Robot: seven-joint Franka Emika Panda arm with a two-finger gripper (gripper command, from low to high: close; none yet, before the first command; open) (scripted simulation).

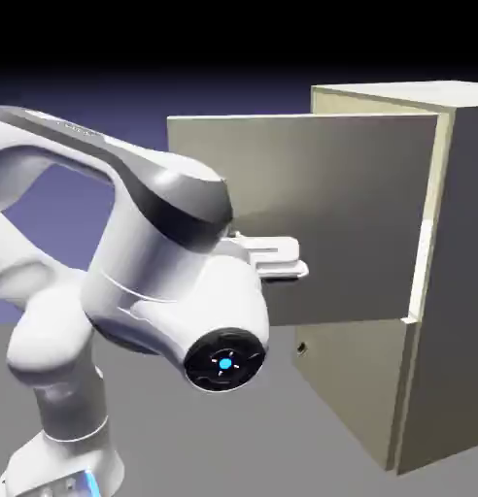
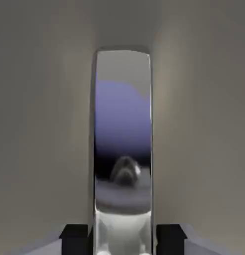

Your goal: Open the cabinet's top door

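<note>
The cabinet (image 1: 447, 291) stands at the right of the exterior view, a tall boxy body with a pale beige top and front edge and a darker grey side turned toward the camera. Its top door (image 1: 350, 204) is swung well open: the flat beige-grey panel reaches out leftward from its hinge edge at the cabinet's front corner, and its free edge ends above the robot's forearm. Below it the lower door (image 1: 350, 388) is shut, flush with the cabinet front, with a small dark handle (image 1: 300, 347) near its left edge.

The white arm (image 1: 136, 272) rises from the lower left and fills much of the foreground, its wrist joint with a blue light facing the camera. The hand lies against the open panel, a little below that panel's middle. In the hand view a shiny vertical metal handle (image 2: 122, 149) fills the middle, mirroring the blue-violet backdrop, with beige door surface on both sides. The two dark fingertips (image 2: 74, 238) sit tight against the bar at the bottom edge, one on each side, so the jaws of the gripper (image 2: 122, 239) are closed narrowly on the top door's handle.

To the left of the door's free edge there is open space before the backdrop. The grey table (image 1: 282, 447) runs beneath the arm and the cabinet, and the backdrop fades from blue-violet to black at the top.
</note>
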